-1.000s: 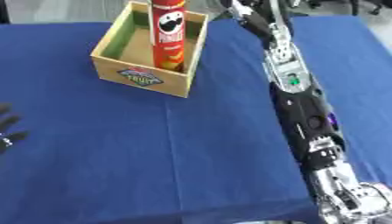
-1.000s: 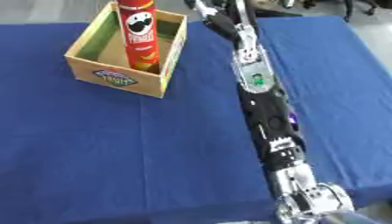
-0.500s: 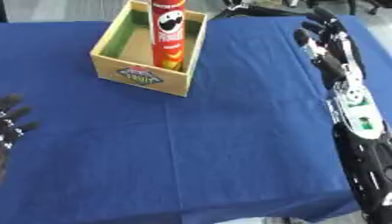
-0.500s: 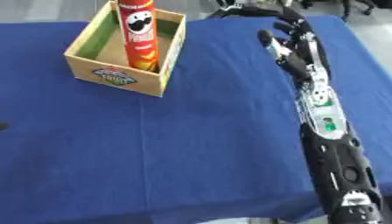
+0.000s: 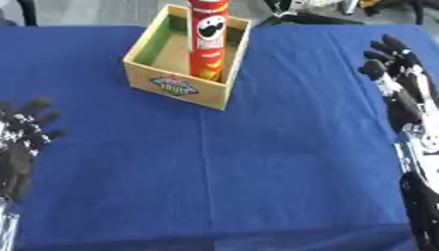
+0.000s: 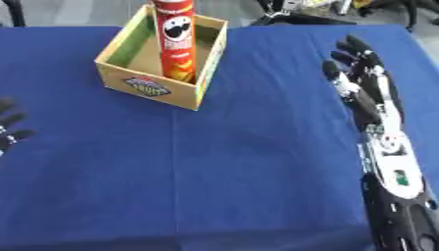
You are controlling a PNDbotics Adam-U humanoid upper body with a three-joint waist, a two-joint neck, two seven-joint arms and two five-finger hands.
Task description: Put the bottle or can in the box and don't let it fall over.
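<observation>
A tall red can (image 5: 208, 39) with a face logo stands upright inside the open wooden box (image 5: 176, 88) at the far middle of the blue table. My right hand (image 6: 367, 84) is held up over the right side of the table with straight fingers pointing away, holding nothing, well clear of the box. Low at the left edge my left hand (image 5: 23, 135) shows, fingers spread and empty.
A blue cloth (image 5: 240, 162) covers the whole table. Dark equipment and cables (image 5: 317, 12) lie beyond the far edge. My right forearm (image 6: 401, 196) runs along the right side down to the lower corner.
My right hand has drawn back toward me and to the right, away from the box. My left hand has barely moved. The can stays upright.
</observation>
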